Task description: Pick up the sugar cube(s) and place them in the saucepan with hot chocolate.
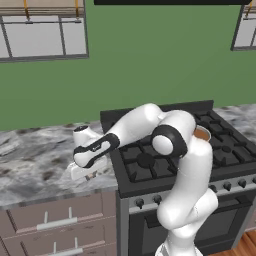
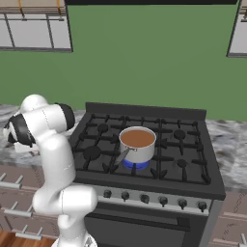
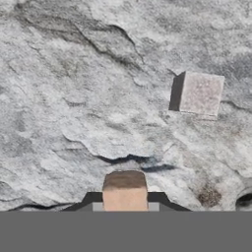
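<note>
In the left base view I hang low over the marble counter (image 1: 35, 160) at the left of the frame, my gripper (image 1: 87, 172) pointing down at the stone just beside the stove (image 1: 165, 165).

In the hand view, a tan sugar cube (image 3: 124, 189) sits at the bottom centre with my dark fingertips (image 3: 91, 199) pressed close on either side. I judge I have closed on it and hold it, though the tips are mostly cut off by the frame's lower edge. A second cube (image 3: 199, 93) lies loose on the counter in the upper right, well apart from my fingers.

What matters next is direction. The saucepan with hot chocolate (image 2: 137, 144) stands on the stove, far toward the right of the frame from my gripper (image 1: 201, 133), so the carry must go rightward and up over its rim.
</note>
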